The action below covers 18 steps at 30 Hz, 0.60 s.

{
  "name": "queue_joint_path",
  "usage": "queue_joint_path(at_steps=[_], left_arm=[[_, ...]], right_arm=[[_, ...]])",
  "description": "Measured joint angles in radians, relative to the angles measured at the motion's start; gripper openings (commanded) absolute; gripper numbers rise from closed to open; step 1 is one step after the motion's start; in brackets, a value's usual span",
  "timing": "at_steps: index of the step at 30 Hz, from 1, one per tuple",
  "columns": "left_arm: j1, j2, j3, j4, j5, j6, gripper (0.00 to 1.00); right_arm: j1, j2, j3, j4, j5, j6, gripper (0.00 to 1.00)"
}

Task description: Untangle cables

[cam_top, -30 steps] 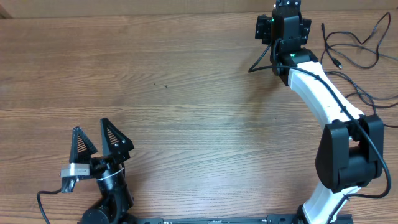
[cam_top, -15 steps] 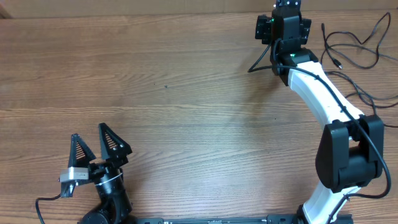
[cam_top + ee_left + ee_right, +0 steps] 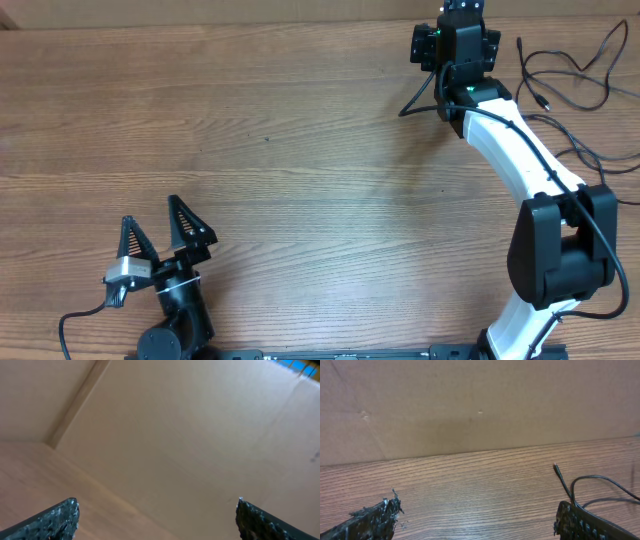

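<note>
1. Overhead: your left gripper (image 3: 148, 208) sits at the near-left corner of the table (image 3: 300, 150). Its fingers are spread into a wide V with nothing between them and bare wood under the tips.
2. Overhead: the right arm (image 3: 510, 150) reaches to the far edge of the table. Its wrist (image 3: 455, 45) is at the top of frame and the fingers run out of shot, so you can't read the jaws from here.
3. Overhead: the cables (image 3: 570, 70) lie on the wood at the far-right corner, just right of that wrist. They're thin black cords in loose loops that cross each other. One small plug (image 3: 545, 103) lies near the arm's white link, and more cord trails off along the right edge of frame.
4. Overhead: the left gripper and the cables are well apart, at opposite corners of the table.
5. Left wrist: the fingers (image 3: 55, 520) show only as black tips in the bottom corners, wide apart with an empty gap. The camera is pitched up at a tan panel (image 3: 175, 435), which is out of focus.
6. Right wrist: the right gripper (image 3: 477, 505) has its jaws wide apart and holds nothing. It sits well above the wood, with a tan board (image 3: 480, 405) standing at the table's far edge ahead.
7. Right wrist: one of the cables (image 3: 600, 480) loops on the table beyond the right-hand fingertip, its plug end in view past that tip. You can't tell whether the cord touches the finger.
</note>
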Motion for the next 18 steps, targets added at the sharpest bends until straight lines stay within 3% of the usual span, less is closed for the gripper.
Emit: queue_joint_path(at_steps=[18], left_arm=[[0.109,0.0,0.0,-0.249,0.013,0.0,1.0]], right_arm=[[0.0,0.0,0.0,0.0,0.0,0.0,1.0]])
